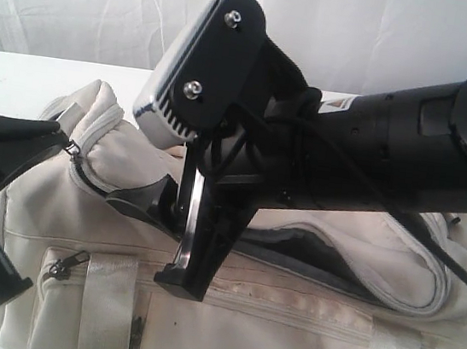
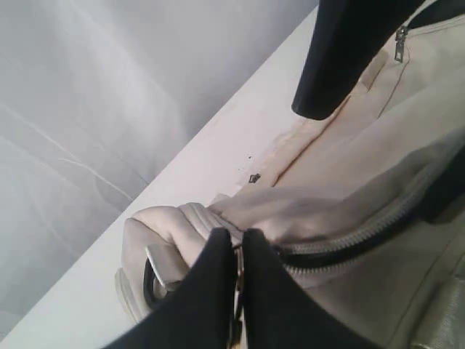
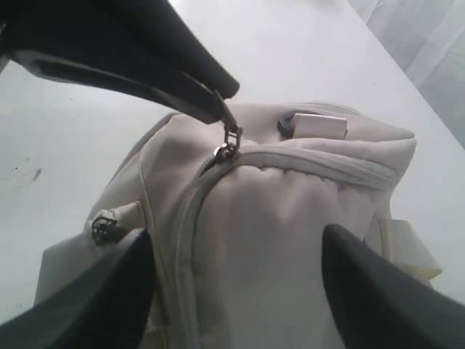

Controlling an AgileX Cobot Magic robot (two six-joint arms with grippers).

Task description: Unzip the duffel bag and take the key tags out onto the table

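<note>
On the table (image 1: 14, 77), filling the near part of the scene, sits the duffel bag (image 1: 282, 327). Its main zip looks open along most of the top, with dark lining (image 1: 326, 257) showing toward the right. No key tags in view; I'd guess they're down inside.

The zipper pull (image 3: 229, 137) is at the bag's left end, where the zip curves downward. My left gripper (image 2: 236, 243) is clenched on that pull, fingers pressed together. My right gripper (image 3: 236, 240) is spread wide and holds nothing, its fingers straddling the bag's top just right of that end. I can't tell if they press the fabric.

Step in hand, as I read it: finishing the unzip.
- Draw the pull along the zip track, not up off it, or the soft end will bunch.
- Use the right gripper to pin the fabric as a counterhold.
- Widen the opening before reaching in, since the tags are hidden.
- The side pocket zip (image 1: 56, 267) is shut; leave it.
</note>
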